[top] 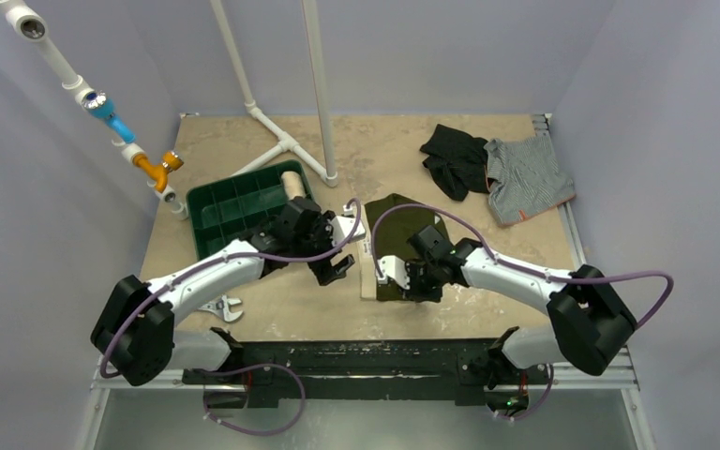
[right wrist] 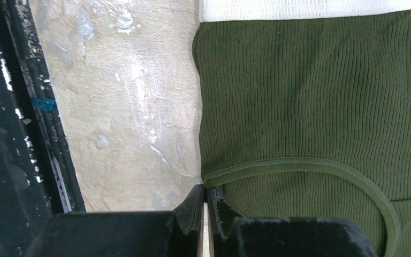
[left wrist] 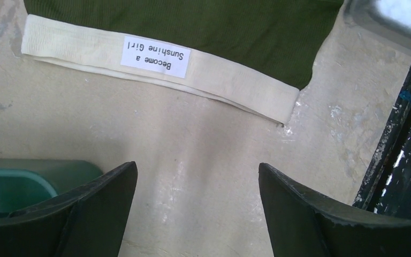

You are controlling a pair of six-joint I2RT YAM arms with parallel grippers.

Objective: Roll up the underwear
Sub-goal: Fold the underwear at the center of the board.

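The olive-green underwear point(top: 403, 234) lies flat on the table, its cream waistband point(left wrist: 85, 45) toward the left arm and carrying a white label. My left gripper point(top: 337, 269) is open and empty, hovering over bare table just short of the waistband; its jaws point(left wrist: 198, 176) stand wide apart. My right gripper point(top: 415, 281) sits at the near edge of the underwear point(right wrist: 310, 96). Its jaws point(right wrist: 205, 193) are closed to a thin slit, pinching the corner of the leg hem at the cloth's edge.
A green bin point(top: 234, 211) with a cream roll point(top: 292, 183) stands behind the left arm. A black garment point(top: 455, 159) and a grey striped garment point(top: 525, 178) lie at the back right. White pipe frame point(top: 286, 145) at the back; a wrench point(top: 225, 307) and black rail point(top: 366, 356) in front.
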